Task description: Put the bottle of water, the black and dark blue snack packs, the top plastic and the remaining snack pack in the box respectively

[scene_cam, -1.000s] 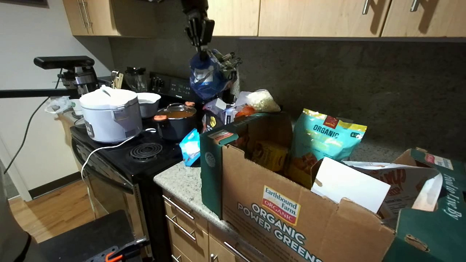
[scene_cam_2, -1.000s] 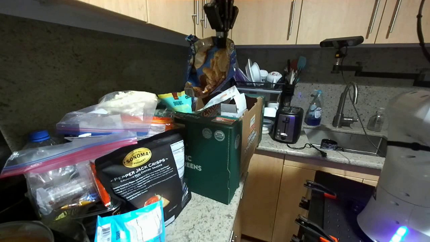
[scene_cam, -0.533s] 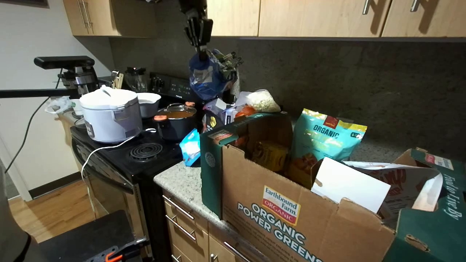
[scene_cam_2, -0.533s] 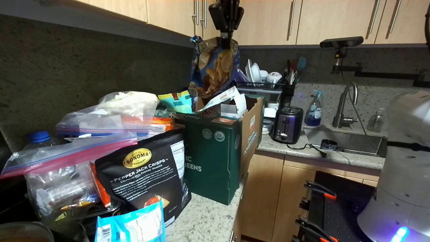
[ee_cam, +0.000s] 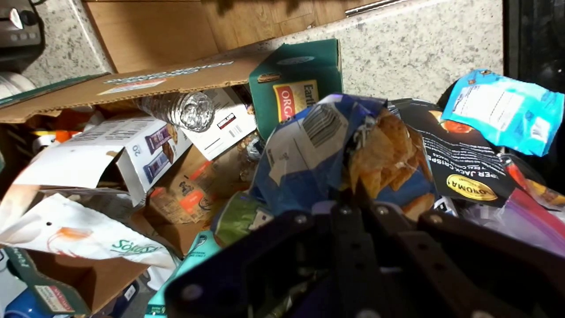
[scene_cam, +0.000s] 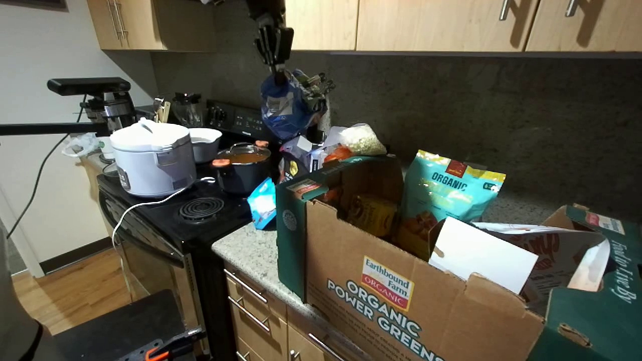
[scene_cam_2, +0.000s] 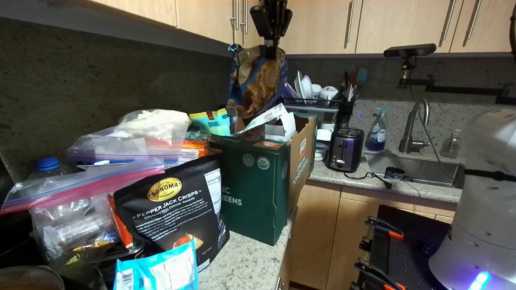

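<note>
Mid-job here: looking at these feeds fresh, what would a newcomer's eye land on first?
Likely the blue bag hanging from the tool, high up in both exterior views. Then the big open box filling the right foreground of an exterior view, and the white cooker on the stove at left in the same view.

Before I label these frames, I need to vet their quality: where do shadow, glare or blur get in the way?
Wrist view: the gripper is dark and soft-edged, and bright glints break up the clear bottle; in an exterior view, cabinet handles throw dark shadows onto the doors; in an exterior view, the base light glows white to violet.
</note>
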Motion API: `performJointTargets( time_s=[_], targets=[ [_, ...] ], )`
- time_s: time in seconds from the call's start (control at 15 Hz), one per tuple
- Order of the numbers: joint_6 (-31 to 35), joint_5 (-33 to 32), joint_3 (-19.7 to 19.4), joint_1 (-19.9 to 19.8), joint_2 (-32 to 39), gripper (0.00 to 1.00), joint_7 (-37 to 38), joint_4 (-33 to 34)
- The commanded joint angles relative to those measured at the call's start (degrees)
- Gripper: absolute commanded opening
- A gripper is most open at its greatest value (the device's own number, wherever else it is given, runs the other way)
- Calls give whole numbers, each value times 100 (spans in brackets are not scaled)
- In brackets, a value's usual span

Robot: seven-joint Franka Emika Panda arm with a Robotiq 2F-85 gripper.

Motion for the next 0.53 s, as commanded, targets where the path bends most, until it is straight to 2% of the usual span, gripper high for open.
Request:
performJointTargets(
  time_s=[0.0,0.47],
  targets=[
    [7,-41,53,-126,47,0,18,106],
    [117,-124,-36,-343,161,0,116,342]
  ],
)
